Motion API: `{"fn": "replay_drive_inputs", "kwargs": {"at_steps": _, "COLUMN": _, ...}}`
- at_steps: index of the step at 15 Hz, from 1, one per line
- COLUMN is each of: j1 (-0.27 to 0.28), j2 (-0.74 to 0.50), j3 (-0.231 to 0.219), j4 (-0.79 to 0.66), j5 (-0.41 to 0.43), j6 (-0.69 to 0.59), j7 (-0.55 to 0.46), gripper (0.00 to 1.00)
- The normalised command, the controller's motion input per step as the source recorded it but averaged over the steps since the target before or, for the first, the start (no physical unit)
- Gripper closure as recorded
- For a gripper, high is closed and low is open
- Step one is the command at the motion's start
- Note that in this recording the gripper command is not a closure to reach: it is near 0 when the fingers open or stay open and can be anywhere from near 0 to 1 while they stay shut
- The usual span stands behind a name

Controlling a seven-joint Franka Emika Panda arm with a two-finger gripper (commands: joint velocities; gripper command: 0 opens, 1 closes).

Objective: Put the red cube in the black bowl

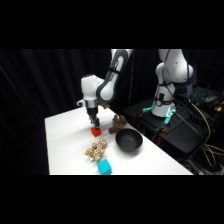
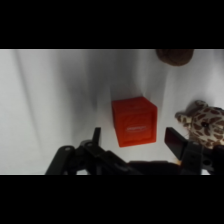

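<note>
The hand [image 2: 132,145] hung spread wide and empty over the small red plastic cube [image 2: 134,121], so closing squarely on its flat sides seemed wisest.

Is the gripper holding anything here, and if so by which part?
Nothing is held. The gripper is open, its fingers above the red cube without touching it; the cube sits on the table.

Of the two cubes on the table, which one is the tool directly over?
The red cube, right beneath the tool near the table's far side. The teal cube sits apart at the near edge, in front of the spotted toy.
</note>
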Motion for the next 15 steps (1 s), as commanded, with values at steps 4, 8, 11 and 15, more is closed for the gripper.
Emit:
{"fn": "replay_drive_inputs", "kwargs": {"at_steps": 4, "j1": -0.044, "j2": 0.07, "j3": 0.142, "j4": -0.04, "j5": 0.103, "j6": 0.22, "j7": -0.05, "gripper": 0.00}}
{"fn": "replay_drive_inputs", "kwargs": {"at_steps": 8, "j1": -0.051, "j2": 0.12, "j3": 0.072, "j4": 0.04, "j5": 0.039, "j6": 0.18, "j7": -0.04, "gripper": 0.00}}
{"fn": "replay_drive_inputs", "kwargs": {"at_steps": 11, "j1": -0.055, "j2": 0.09, "j3": 0.043, "j4": 0.08, "j5": -0.007, "j6": 0.12, "j7": -0.01, "gripper": 1.00}}
{"fn": "replay_drive_inputs", "kwargs": {"at_steps": 15, "j1": 0.038, "j2": -0.02, "j3": -0.024, "j4": 0.02, "j5": -0.070, "j6": 0.09, "j7": 0.11, "gripper": 1.00}}
